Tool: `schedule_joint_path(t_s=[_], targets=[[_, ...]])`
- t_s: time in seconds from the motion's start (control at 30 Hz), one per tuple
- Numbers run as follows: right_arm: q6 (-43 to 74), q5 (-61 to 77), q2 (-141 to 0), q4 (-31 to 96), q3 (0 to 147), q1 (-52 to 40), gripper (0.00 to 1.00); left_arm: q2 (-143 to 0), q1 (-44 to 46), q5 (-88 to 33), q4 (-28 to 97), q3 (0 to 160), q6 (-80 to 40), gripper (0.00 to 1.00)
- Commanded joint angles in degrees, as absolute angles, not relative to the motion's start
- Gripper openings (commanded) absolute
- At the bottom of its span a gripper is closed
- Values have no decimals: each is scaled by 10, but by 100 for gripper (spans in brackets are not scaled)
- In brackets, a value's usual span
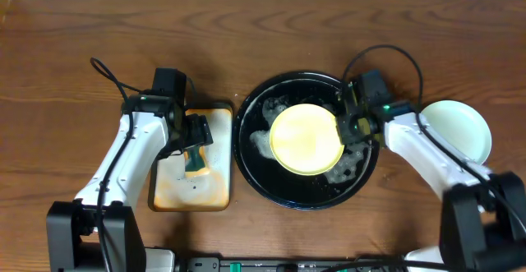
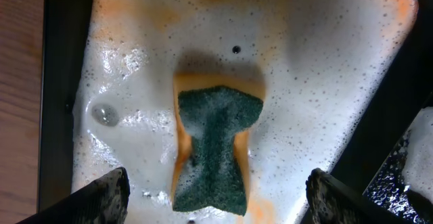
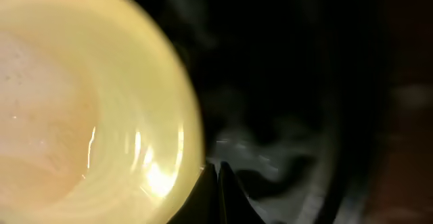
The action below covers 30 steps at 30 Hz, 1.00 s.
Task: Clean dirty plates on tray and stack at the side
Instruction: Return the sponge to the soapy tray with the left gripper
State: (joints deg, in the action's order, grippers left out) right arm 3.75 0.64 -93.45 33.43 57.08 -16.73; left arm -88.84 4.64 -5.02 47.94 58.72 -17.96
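A pale yellow plate [image 1: 306, 138] lies on the large black tray [image 1: 255, 173], with foam around it. My right gripper [image 1: 349, 126] is shut and empty, its tips right at the plate's right rim. In the right wrist view the tips [image 3: 217, 173] sit beside the yellow plate [image 3: 81, 102] over the wet black tray [image 3: 304, 82]. A pale blue plate [image 1: 460, 128] lies on the table right of the tray. The third plate is out of view. My left gripper [image 1: 197, 132] is open and empty, its fingers [image 2: 216, 183] spread wide over a sponge.
A green and orange sponge [image 2: 213, 149] lies in foam on the small rectangular orange-stained tray [image 2: 318, 61], left of the black tray. It also shows in the overhead view [image 1: 196, 161], on the same small tray [image 1: 177, 186]. Cables run over the wooden table behind both arms.
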Motion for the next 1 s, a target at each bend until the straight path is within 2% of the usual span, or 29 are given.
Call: schedule_joint_path(t_s=[0.0,0.13,0.27,0.33,0.37,0.43,0.63,0.8,0.83,0.87,0.93,0.97], targets=[[20,-74,-877,344,608,-183,1,-886,44,-47,481,587,-176,84],[20,-143,-855,359,610,-214,1,-886,44,-47,481,587,-176,85],[11,-105,-868,364,604,-227,3,-886,44,-47,481,587,-176,85],[13,-96,-884,365,598,-221,36,-886,44,-47,481,587,-176,85],[15,-83,-896,364,595,-215,46,-886,44,-47,481,587,-176,85],[16,-40,-917,364,594,-201,48,-886,44,-47,481,587,-176,85],[-1,101,-992,366,594,-149,40,-886,44,-47,481,587,-176,85],[1,147,-1038,355,594,-129,30,-886,44,-47,481,587,-176,85],[1,147,-1041,351,594,-129,27,-886,44,-47,481,587,-176,85],[1,144,-1042,348,594,-130,16,-886,44,-47,481,587,-176,85],[2,144,-1042,340,595,-129,3,-886,44,-47,481,587,-176,85],[2,144,-1040,334,595,-129,1,-886,44,-47,481,587,-176,85]])
